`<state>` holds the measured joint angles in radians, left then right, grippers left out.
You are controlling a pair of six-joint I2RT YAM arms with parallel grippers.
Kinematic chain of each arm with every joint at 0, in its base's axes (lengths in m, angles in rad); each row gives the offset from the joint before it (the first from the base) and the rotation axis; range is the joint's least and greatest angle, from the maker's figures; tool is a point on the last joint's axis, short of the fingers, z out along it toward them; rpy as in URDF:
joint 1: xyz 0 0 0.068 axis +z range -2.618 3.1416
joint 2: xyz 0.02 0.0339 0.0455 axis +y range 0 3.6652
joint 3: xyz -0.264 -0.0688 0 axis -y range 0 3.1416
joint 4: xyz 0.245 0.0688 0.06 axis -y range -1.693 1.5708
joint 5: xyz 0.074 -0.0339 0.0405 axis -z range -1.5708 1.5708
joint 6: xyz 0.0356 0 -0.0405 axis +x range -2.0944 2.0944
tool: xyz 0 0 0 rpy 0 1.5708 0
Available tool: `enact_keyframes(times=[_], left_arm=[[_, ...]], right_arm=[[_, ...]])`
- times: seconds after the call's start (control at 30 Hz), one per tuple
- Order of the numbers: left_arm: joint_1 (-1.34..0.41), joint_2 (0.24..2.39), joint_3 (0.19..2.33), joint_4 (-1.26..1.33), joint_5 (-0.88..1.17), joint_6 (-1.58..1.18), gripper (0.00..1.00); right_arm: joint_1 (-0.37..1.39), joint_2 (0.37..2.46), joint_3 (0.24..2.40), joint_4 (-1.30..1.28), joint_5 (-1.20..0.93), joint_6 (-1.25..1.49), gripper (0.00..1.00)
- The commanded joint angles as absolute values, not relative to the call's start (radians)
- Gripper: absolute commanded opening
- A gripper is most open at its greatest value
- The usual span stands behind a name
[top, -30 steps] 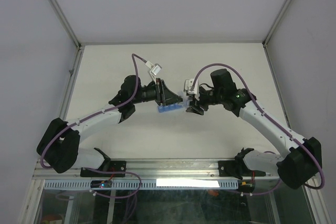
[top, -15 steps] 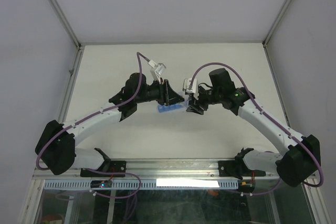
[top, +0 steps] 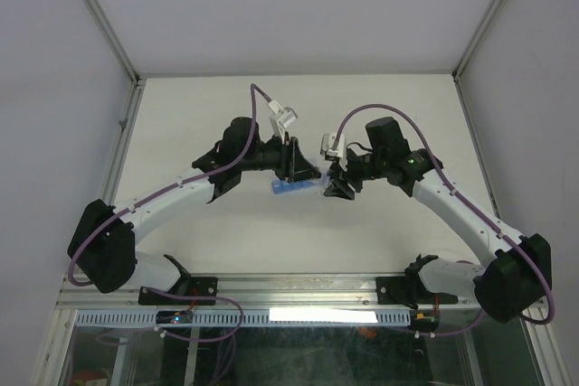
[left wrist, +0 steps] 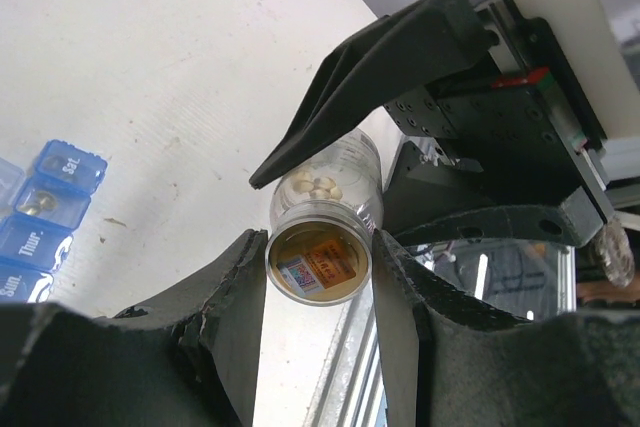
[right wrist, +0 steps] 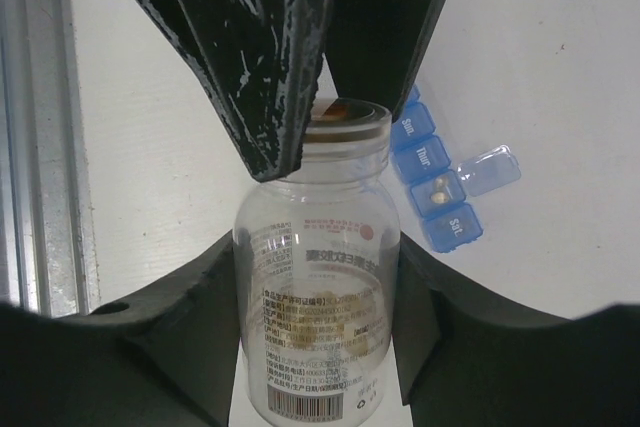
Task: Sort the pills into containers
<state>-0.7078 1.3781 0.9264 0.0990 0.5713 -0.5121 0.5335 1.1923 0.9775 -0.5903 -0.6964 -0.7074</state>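
A small clear bottle (right wrist: 318, 297) with a printed label is held off the table, and my right gripper (right wrist: 318, 257) is shut round its body. My left gripper (left wrist: 318, 249) is shut on the bottle's round cap (left wrist: 318, 265), one finger on each side. Pale pills (left wrist: 322, 185) lie inside the bottle. The containers (right wrist: 432, 179), a blue strip of day-marked compartments, lie on the table below. One compartment stands open with pills (right wrist: 440, 188) in it. In the top view both grippers (top: 312, 174) (top: 336, 185) meet over the blue strip (top: 291, 189).
White table (top: 298, 115) with raised side rails. A metal rail (right wrist: 40, 147) runs along the near edge. The open compartment's clear lid (right wrist: 487, 169) sticks out to the side of the strip.
My left gripper has turned a little and stayed beside the right gripper. The right gripper has shifted slightly right. Both jaws have kept the same width.
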Motion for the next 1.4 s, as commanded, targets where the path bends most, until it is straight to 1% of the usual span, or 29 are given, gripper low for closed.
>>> enact_keyframes(times=[0.0, 0.1, 0.17, 0.33, 0.4, 0.5, 0.7, 0.83, 1.0, 1.1, 1.37], left_arm=[[-0.733, 1.403, 1.006, 0.054, 0.675, -0.351, 0.17], [-0.712, 1.421, 1.055, 0.006, 0.675, -0.35, 0.15], [-0.697, 1.422, 1.071, 0.004, 0.65, -0.416, 0.11], [-0.692, 1.422, 1.067, 0.039, 0.607, -0.591, 0.1], [-0.7, 1.413, 1.045, 0.073, 0.589, -0.631, 0.1], [-0.721, 1.401, 1.038, 0.078, 0.58, -0.61, 0.09], [-0.769, 1.41, 1.029, 0.061, 0.661, -0.394, 0.1], [-0.769, 1.415, 1.021, 0.055, 0.729, -0.246, 0.1], [-0.77, 1.412, 1.022, 0.056, 0.894, -0.021, 0.1], [-0.77, 1.4, 1.008, 0.09, 0.925, 0.075, 0.11], [-0.769, 1.408, 1.026, 0.126, 0.962, 0.135, 0.17]], right_arm=[[0.525, 1.17, 1.04, -0.505, -0.876, -0.674, 0.0], [0.523, 1.172, 1.036, -0.502, -0.863, -0.674, 0.0], [0.525, 1.167, 1.029, -0.485, -0.824, -0.665, 0.0], [0.53, 1.155, 1.015, -0.439, -0.731, -0.632, 0.0], [0.529, 1.154, 1.015, -0.429, -0.735, -0.617, 0.0], [0.524, 1.164, 1.019, -0.431, -0.822, -0.596, 0.0], [0.498, 1.189, 1.029, -0.451, -1.017, -0.571, 0.0], [0.477, 1.18, 1.017, -0.436, -1.101, -0.558, 0.0], [0.466, 1.16, 0.995, -0.422, -1.153, -0.576, 0.0], [0.465, 1.156, 0.993, -0.429, -1.163, -0.589, 0.0], [0.462, 1.149, 0.991, -0.438, -1.157, -0.608, 0.0]])
